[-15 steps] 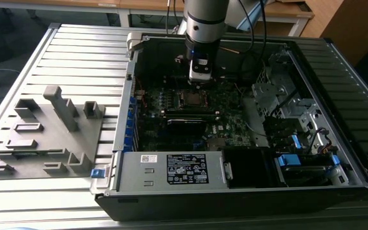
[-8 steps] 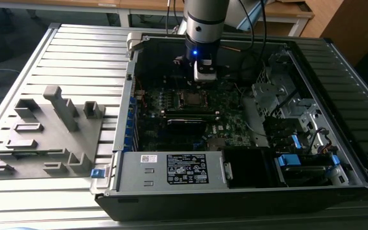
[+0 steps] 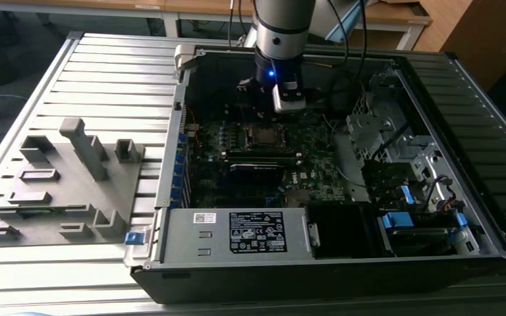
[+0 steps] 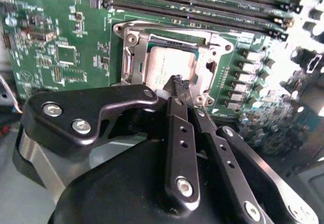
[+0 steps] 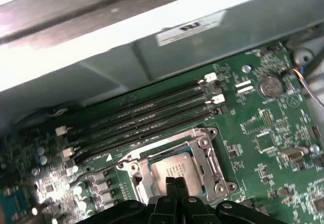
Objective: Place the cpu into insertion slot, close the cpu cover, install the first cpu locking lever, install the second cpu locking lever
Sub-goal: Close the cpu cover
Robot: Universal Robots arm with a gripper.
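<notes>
The cpu [image 4: 161,67] lies in the insertion slot [image 4: 129,64] on the green motherboard, its grey top showing. The silver cpu cover [image 4: 218,45] lies flat around it as a frame. My gripper [image 4: 180,85] hovers just above the chip's edge, with its black fingers [image 4: 178,133] pressed together and nothing visible between them. In the first wrist view the cpu [image 5: 173,166], cover [image 5: 201,144] and gripper [image 5: 175,182] stand the same way. In the exterior view my gripper [image 3: 275,108] hangs inside the open computer case, over the slot [image 3: 266,135].
Long black memory slots [image 4: 202,1] [image 5: 147,117] run beside the socket. A silver-grey labelled power supply box [image 3: 255,234] fills the near end of the case. A grey fixture block [image 3: 60,184] sits at the exterior view's left. Drive bays and cables [image 3: 394,151] crowd the right.
</notes>
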